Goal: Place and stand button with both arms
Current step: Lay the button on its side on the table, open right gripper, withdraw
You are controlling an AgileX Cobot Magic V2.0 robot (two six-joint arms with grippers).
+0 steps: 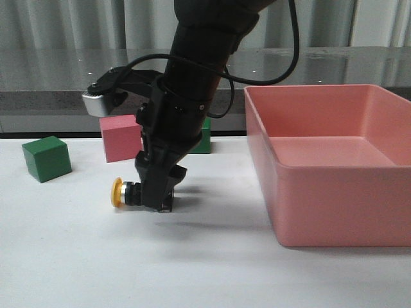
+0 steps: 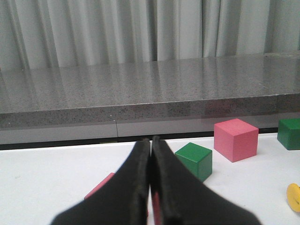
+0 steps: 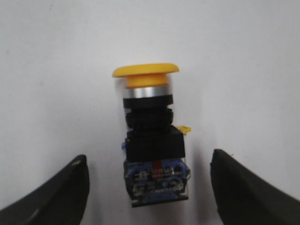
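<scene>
The button (image 1: 125,192) lies on its side on the white table, its yellow cap pointing left. In the right wrist view the button (image 3: 152,140) shows its yellow cap, silver collar, black body and blue-grey base. My right gripper (image 3: 149,159) is open, with one finger on each side of the base and a gap on both sides. In the front view the right gripper (image 1: 157,200) reaches down over the button's base end. My left gripper (image 2: 151,141) is shut and well above the table, out of the front view. The yellow cap (image 2: 294,197) shows at the edge of the left wrist view.
A large pink bin (image 1: 263,138) stands at the right. A green cube (image 1: 46,158), a pink cube (image 1: 121,138) and a second green cube (image 1: 204,138) sit behind the button. A flat pink thing (image 2: 101,186) lies under the left fingers.
</scene>
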